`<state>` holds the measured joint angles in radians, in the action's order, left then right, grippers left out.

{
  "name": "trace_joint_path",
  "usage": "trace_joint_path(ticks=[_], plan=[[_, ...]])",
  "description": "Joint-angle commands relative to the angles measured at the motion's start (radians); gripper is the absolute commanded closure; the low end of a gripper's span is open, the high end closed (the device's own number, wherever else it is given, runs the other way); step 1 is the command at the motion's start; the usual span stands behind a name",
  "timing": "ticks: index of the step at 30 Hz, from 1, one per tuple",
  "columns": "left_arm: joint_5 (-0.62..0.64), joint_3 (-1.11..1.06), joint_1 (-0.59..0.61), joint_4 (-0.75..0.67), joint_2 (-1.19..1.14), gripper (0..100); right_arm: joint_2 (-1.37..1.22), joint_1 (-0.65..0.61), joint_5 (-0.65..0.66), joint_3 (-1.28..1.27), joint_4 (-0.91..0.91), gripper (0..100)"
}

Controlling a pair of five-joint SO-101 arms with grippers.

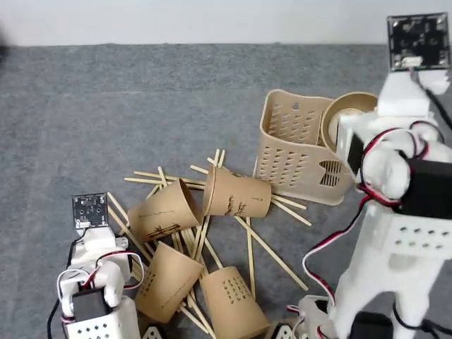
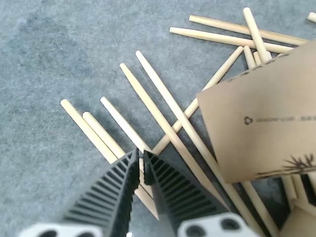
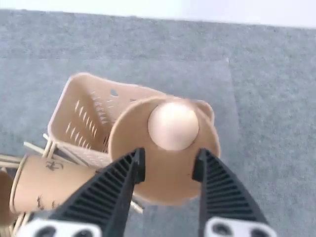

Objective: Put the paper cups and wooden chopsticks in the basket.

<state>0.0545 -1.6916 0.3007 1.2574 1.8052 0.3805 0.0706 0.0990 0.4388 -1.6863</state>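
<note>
Above the far right of the grey table (image 1: 106,106), the right gripper (image 3: 169,165) has its jaws closing on a paper cup (image 1: 346,116), its mouth toward the wrist camera, just beside the beige slotted basket (image 1: 293,152) and overlapping its rim. Four other cups (image 1: 236,194) lie on their sides well apart from the basket's opening, tangled with the wooden chopsticks (image 2: 163,90) strewn under and between them. The left gripper (image 2: 139,157) sits low over chopstick ends; whether its jaws pinch one is unclear. Dark bamboo-like sketches and a small line of print mark the cups, too small to read.
</note>
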Motion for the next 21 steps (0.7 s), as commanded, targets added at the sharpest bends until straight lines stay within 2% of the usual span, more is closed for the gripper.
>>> trace_joint_path(ticks=[1, 7, 14, 18, 21], plan=[[-0.002, 0.008, 0.000, 0.005, 0.015, 99, -0.077, 0.010, 0.002, 0.038, 0.096, 89.1], [-0.002, 0.008, 0.000, 0.005, 0.015, 99, -0.243, 0.041, 0.002, 0.038, 0.251, 91.2], [-0.002, 0.008, 0.000, 0.005, 0.015, 99, -0.183, 0.025, 0.002, 0.044, 0.232, 91.3], [-0.002, 0.008, 0.000, 0.005, 0.015, 99, -0.091, -0.076, 0.002, 0.044, 0.137, 91.1], [-0.002, 0.008, 0.000, 0.005, 0.015, 99, -0.070, -0.197, 0.002, 0.043, 0.033, 91.2]])
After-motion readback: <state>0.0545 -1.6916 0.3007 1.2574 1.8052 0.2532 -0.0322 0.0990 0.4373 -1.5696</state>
